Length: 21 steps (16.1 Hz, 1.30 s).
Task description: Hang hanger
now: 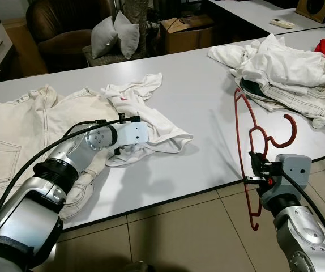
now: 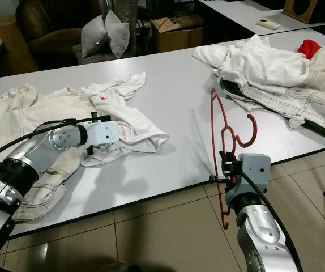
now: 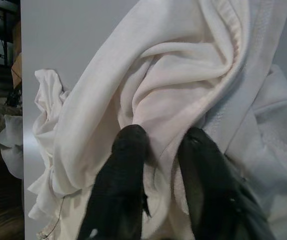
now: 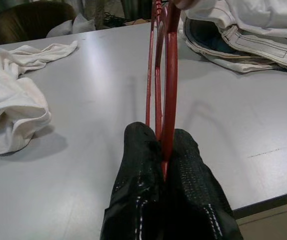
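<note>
- Left eye view: wide white laminate table (image 1: 202,113), heaped with pale clothes; risks snagging a swung hanger.
- Thin red plastic hanger (image 1: 247,141), upright at the table's near edge, pinched low between the right gripper (image 4: 163,150) fingers; could twist or slip out.
- Crumpled white cotton shirt (image 3: 173,85), lying between the open left gripper (image 3: 158,150) fingers; may drag or bunch, hiding the neck opening.

No readable text, labels, brands or numbers anywhere. Only candidate: a small red mark on the white t-shirt (image 1: 129,97), too small to read. Remote-like object (image 1: 281,23) on the far table has no legible markings either.
</note>
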{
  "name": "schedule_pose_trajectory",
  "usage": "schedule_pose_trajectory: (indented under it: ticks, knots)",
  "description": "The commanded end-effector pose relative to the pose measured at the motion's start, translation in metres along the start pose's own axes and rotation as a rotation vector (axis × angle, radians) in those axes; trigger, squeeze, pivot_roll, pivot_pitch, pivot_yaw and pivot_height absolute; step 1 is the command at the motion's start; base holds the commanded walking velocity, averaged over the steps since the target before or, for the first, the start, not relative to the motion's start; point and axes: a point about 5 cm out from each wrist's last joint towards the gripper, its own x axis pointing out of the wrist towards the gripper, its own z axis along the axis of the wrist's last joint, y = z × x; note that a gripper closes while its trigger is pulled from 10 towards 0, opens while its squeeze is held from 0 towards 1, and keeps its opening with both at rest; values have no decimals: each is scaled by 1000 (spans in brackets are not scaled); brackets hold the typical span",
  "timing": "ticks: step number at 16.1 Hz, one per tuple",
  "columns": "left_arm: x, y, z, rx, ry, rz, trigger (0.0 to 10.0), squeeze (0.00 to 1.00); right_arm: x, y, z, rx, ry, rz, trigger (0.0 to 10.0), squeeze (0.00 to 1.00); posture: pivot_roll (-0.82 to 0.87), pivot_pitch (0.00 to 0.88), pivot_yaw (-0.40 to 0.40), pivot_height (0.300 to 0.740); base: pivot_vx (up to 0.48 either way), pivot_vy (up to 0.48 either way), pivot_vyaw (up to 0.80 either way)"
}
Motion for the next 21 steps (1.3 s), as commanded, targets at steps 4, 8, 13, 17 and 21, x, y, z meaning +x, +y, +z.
schedule_pose_trajectory:
  ticks: [4, 8, 13, 17, 21]
  knots:
    - [-2, 11, 3, -20, -19, 35, 0, 0, -6, 1, 2, -58, 20, 145, 10000, 0, -51, 0, 88, 740, 0, 0, 0]
    - [-7, 33, 22, -204, -140, 94, 0, 0, -36, 16, 10, -66, 55, 531, 10000, 0, -48, 0, 89, 740, 0, 0, 0]
    - [-17, 54, 33, -348, -205, 190, 0, 0, -42, 29, 3, -31, 142, 669, 10000, 0, -42, 0, 92, 740, 0, 0, 0]
    - [-29, 65, 37, -336, -238, 217, 0, 0, -35, 31, -4, -40, 189, 679, 10000, 0, -26, 0, 88, 740, 0, 0, 0]
    - [-39, 57, 47, -286, -282, 111, 0, 0, -8, 27, -1, -65, 169, 610, 10000, 0, -19, 0, 88, 740, 0, 0, 0]
